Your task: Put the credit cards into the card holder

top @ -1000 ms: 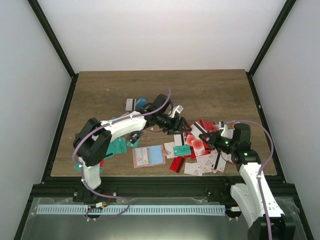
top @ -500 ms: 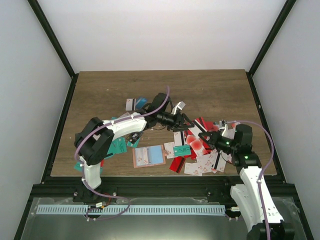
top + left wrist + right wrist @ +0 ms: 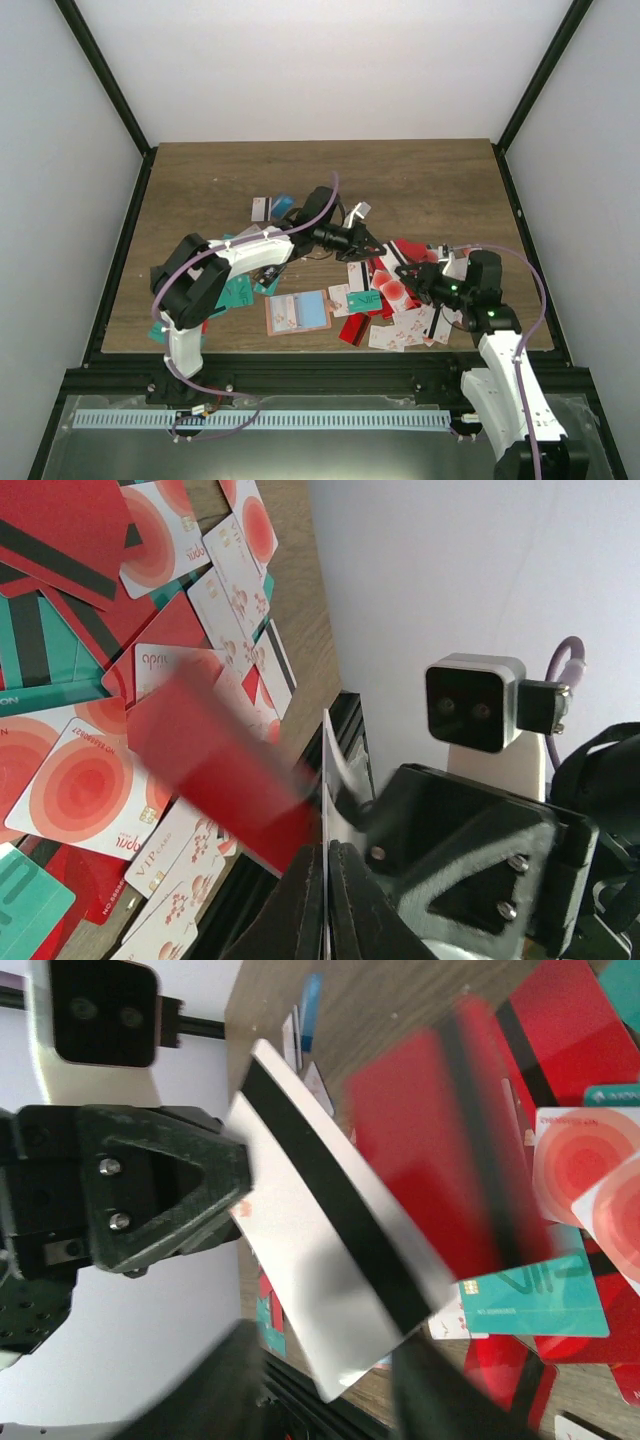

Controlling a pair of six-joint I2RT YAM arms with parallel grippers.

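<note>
**Handover over the heap.** The left gripper (image 3: 372,246) is clenched on a white card (image 3: 320,1220), seen edge-on from its own wrist, with the card's black stripe turned to the right gripper (image 3: 399,269). The right gripper's blurred fingers (image 3: 235,1385) stand parted, with nothing pinned between them.

A second ago the two tools already hung close together. Since then the right arm (image 3: 500,340) has hardly moved, and its tip still sits just short of the left gripper's tip, which has barely shifted. The left jaws, wide then, have closed.

A red card (image 3: 440,1150), smeared by motion, is in the air just beside the white one. Whether anything touches it cannot be told.

**The count:**
- One card is gripped and one is loose in the air.
- One holder (image 3: 298,312) lies flat on the table (image 3: 430,180) with a pale-blue panel showing. It is near the left gripper, on the base side and to its left, and touches neither tool.
- Two strays sit side by side on the far side of the left gripper's wrist, a stray white card (image 3: 260,208) and a stray blue item (image 3: 283,205).
- The remaining cards (image 3: 400,320) are red, teal and white-with-red. They spread beneath both grippers and thickest under the right one, and they overlap too much to count.
</note>
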